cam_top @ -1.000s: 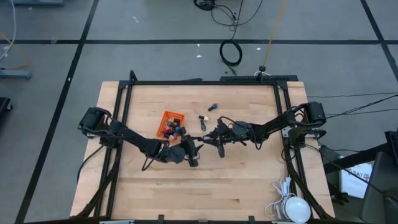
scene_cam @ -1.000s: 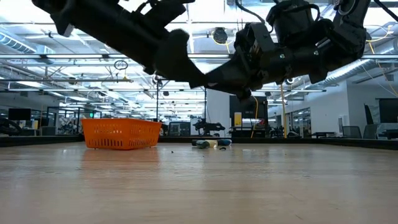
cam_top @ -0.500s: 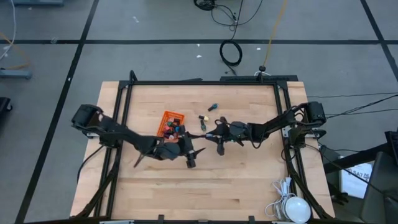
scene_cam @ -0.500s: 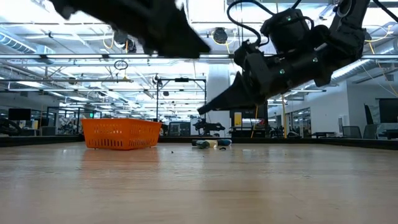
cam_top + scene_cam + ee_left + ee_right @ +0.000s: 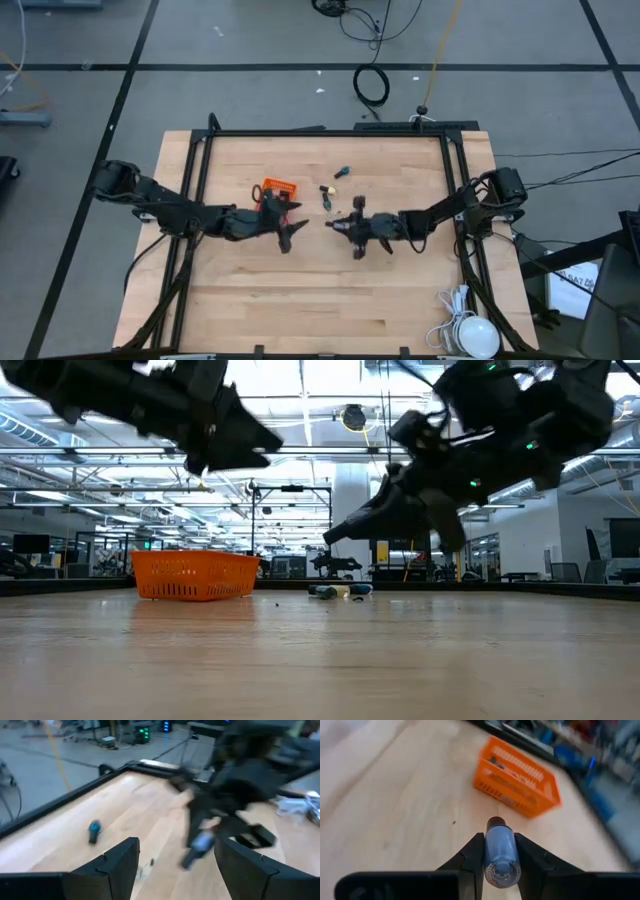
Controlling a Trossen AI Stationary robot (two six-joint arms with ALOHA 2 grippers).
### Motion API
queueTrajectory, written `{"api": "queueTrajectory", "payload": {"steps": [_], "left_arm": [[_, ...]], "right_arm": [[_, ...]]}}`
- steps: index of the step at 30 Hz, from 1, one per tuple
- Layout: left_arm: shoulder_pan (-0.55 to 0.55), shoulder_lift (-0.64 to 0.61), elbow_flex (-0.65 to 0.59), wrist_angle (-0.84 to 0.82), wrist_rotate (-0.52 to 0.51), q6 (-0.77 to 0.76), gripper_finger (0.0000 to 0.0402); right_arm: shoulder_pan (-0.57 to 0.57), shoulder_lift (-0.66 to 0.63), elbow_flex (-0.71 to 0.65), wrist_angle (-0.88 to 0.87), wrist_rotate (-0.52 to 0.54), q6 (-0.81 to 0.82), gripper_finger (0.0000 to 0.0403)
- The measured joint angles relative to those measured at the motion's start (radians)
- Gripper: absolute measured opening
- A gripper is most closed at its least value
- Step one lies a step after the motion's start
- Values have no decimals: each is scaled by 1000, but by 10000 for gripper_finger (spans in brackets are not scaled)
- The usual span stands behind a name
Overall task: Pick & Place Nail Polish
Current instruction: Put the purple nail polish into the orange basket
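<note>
Your right gripper [image 5: 499, 857] is clamped on a blue nail polish bottle [image 5: 499, 851] (dark cap pointing forward), raised above the middle of the table [image 5: 330, 290]. Your left gripper [image 5: 291, 229] stands wide and holds nothing, just beside the orange mesh basket [image 5: 278, 190], which has bottles inside. Three more loose bottles [image 5: 334, 184] lie nearer the table's far edge.

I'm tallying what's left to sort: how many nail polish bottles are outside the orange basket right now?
4 that I can see: a blue bottle between the right gripper's fingers, and three bottles lying on the table, one farther back, two nearer the basket. Others may be hidden.
</note>
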Motion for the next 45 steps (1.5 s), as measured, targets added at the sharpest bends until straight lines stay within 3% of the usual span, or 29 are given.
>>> {"api": "queueTrajectory", "payload": {"steps": [4, 9, 13, 19, 22, 27, 29, 36, 41, 45], "left_arm": [[30, -3, -83, 134, -1, -87, 253], [55, -3, -126, 229, 1, -243, 253], [60, -2, -129, 215, 67, -203, 253], [60, 1, -129, 210, 112, -184, 253], [60, 1, -129, 207, 112, -184, 253], [60, 3, -129, 119, 104, -165, 253], [60, 2, -129, 102, 103, -185, 253], [57, 2, -126, 95, 152, -212, 253], [31, 28, -93, 98, 162, -179, 253], [15, 93, -33, 100, 161, -66, 253]], "right_arm": [[102, 0, 0, -15, 125, -367, 69], [185, 0, 1, 90, 374, -584, 69], [201, 0, 1, 166, 424, -640, 69], [181, 0, 1, 169, 420, -543, 69], [154, 0, 1, 169, 323, -414, 69], [91, 0, 1, 186, 17, -109, 69], [68, 0, 1, 198, -57, -19, 69], [12, 0, 1, 261, -110, 210, 69], [0, 0, 1, 316, -197, 250, 69], [4, 0, 1, 344, -209, 249, 69]]}}
